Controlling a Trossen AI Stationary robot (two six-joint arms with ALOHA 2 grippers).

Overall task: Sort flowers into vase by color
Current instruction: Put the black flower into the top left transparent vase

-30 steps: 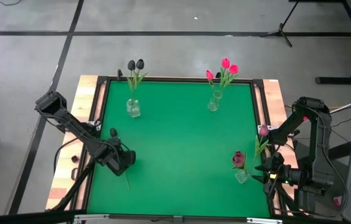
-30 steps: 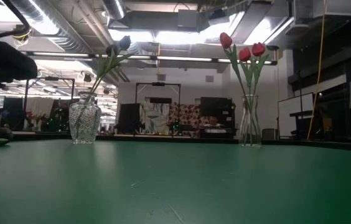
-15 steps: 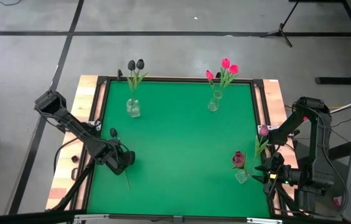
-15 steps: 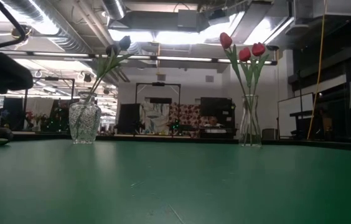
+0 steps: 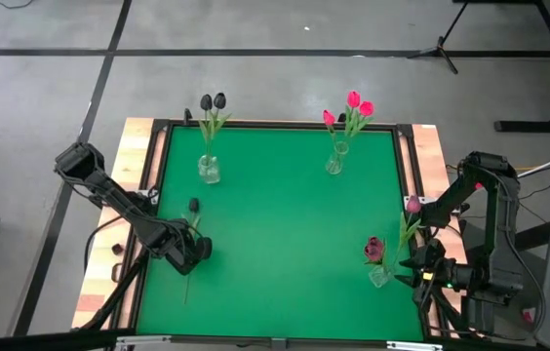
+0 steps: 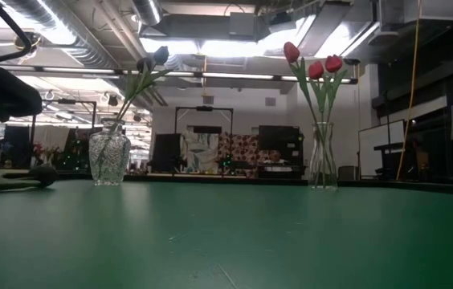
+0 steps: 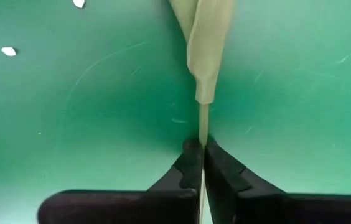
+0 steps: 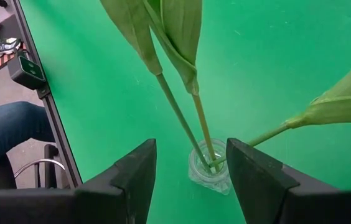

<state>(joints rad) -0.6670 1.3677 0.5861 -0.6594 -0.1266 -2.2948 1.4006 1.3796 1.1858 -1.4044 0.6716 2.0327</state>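
Note:
A black-headed flower (image 5: 193,206) lies flat on the green mat near the table's left edge. Its stem runs toward the near edge, and my left gripper (image 5: 186,253) is shut on it. In the low view the head (image 6: 44,174) rests on the mat. Two black flowers (image 5: 212,101) stand in a glass vase (image 5: 208,170) at the far left. Pink ones (image 5: 353,107) stand in a vase (image 5: 334,162) at the far right. Maroon ones (image 5: 373,250) stand in a vase (image 8: 208,168) at the near right. My right gripper (image 8: 191,148) hangs open above that vase. My left gripper pinches the bare thin stem (image 7: 203,127) between its two fingers, just below the base of a leaf (image 7: 207,50). The fingers (image 7: 188,163) point down from above and lie across the stem. The flower lies on the mat along its whole length.
The middle of the green mat (image 5: 285,214) is bare. A raised black frame and wooden border (image 5: 138,166) run round the mat. In the right wrist view, a seated person's leg (image 8: 7,132) and a chair show beyond the table's edge.
My left gripper has shut on the lying flower's stem. The flower has turned about on the mat: its black head has swung toward the table's right, and the stem's free end has swung toward the left edge.

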